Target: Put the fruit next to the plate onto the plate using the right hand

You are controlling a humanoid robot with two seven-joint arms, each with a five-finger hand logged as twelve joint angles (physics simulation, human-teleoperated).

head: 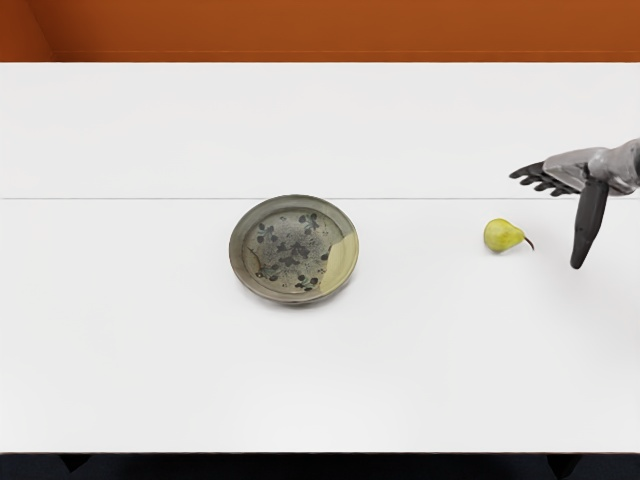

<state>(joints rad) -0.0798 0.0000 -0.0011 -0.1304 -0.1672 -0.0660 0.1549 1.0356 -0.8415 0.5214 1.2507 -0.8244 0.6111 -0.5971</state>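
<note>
The right hand hovers with fingers spread, holding nothing, near the pear lying on the counter, well apart from the plate.

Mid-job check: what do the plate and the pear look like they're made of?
The plate is probably glazed ceramic, going by its mottled grey-olive surface, dark floral marks and a yellowish patch with a faint sheen. The pear has smooth yellow-green skin and a dark stem; the render leaves open whether it is real fruit or plastic.
</note>
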